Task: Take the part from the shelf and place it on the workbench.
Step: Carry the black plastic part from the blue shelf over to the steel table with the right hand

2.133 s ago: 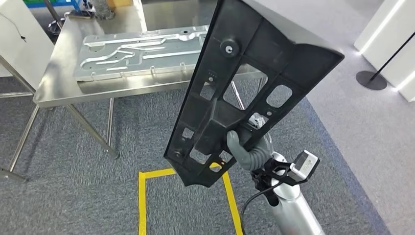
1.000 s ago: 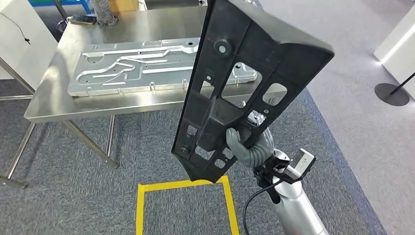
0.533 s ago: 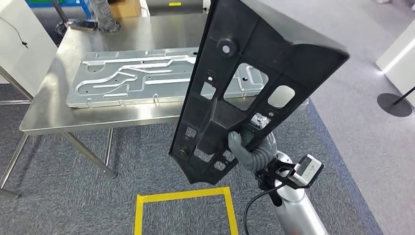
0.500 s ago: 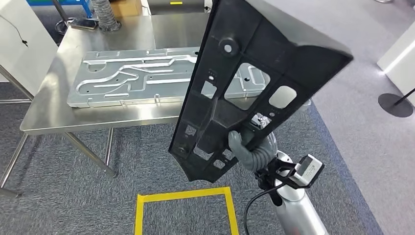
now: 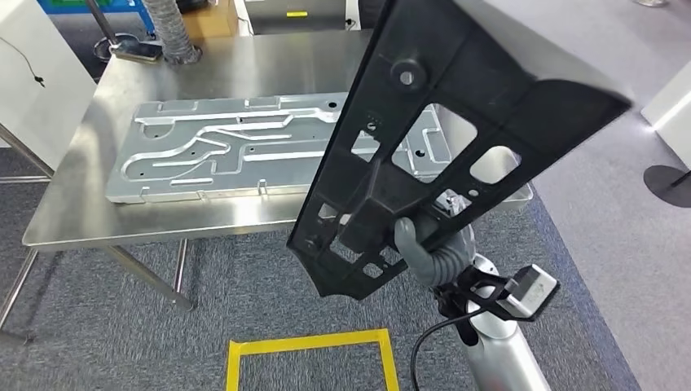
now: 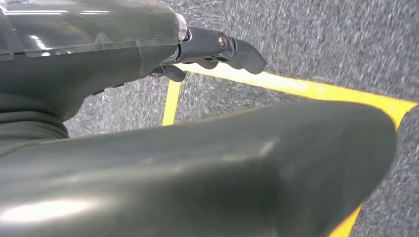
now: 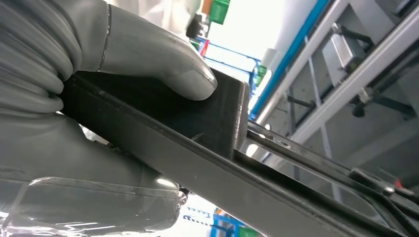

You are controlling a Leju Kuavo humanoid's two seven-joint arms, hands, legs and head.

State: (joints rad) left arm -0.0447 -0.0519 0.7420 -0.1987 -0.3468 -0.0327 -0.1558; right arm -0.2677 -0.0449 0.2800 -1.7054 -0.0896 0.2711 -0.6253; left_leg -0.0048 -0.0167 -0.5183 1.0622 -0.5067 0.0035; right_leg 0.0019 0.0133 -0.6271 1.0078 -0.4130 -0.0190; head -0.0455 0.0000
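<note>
Our right hand [image 5: 428, 248] is gripping the black part [image 5: 456, 130] low, short of the workbench [image 5: 204, 65]; top-heavy, it risks tipping onto the aluminium plate [image 5: 220, 155]. Our left hand [image 6: 212, 49] is hanging slack, holding nothing.

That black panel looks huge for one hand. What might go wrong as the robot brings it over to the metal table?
Two risks stand out. The right hand grips the long black part near its lower end, so most of it sticks out above the grip; it may twist or slip. The workbench already carries a large metal plate that covers much of its top, so the part could knock or scrape it, or end up overhanging the edge.
</note>
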